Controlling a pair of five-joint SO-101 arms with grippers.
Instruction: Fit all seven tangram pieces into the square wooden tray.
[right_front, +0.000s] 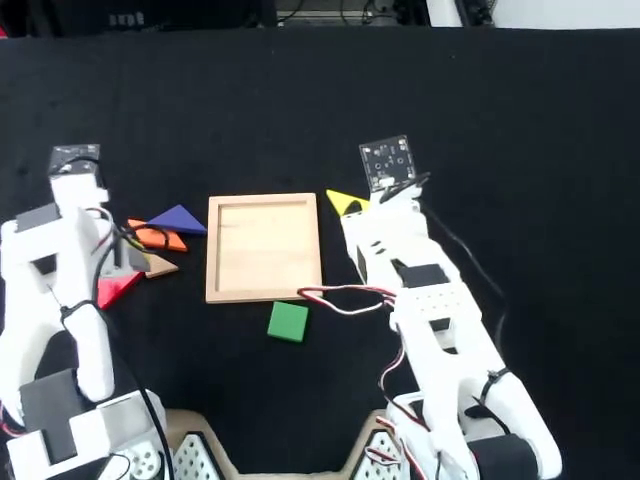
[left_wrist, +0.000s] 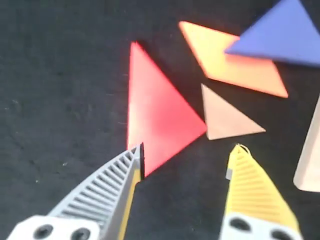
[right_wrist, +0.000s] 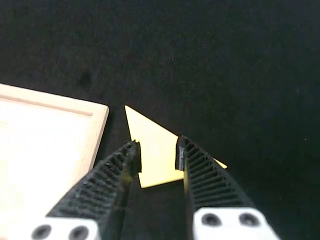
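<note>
Left arm bent low beside the square wooden tray (right_front: 214, 250), left gripper (left_wrist: 189, 160) spread wide, one tip over the red triangle (left_wrist: 155, 125) corner; right gripper (right_wrist: 157, 152) narrowly parted above the yellow triangle (right_wrist: 154, 135) beside a tray corner, its fingers hiding part of that piece.

A black cloth (right_front: 520, 120) covers the table from edge to edge. Past its far edge, at twelve o'clock, dark equipment (right_front: 150, 12) and cables (right_front: 330, 10) lie in shadow. At one o'clock, a pale surface (right_front: 565, 12) catches bright light.
</note>
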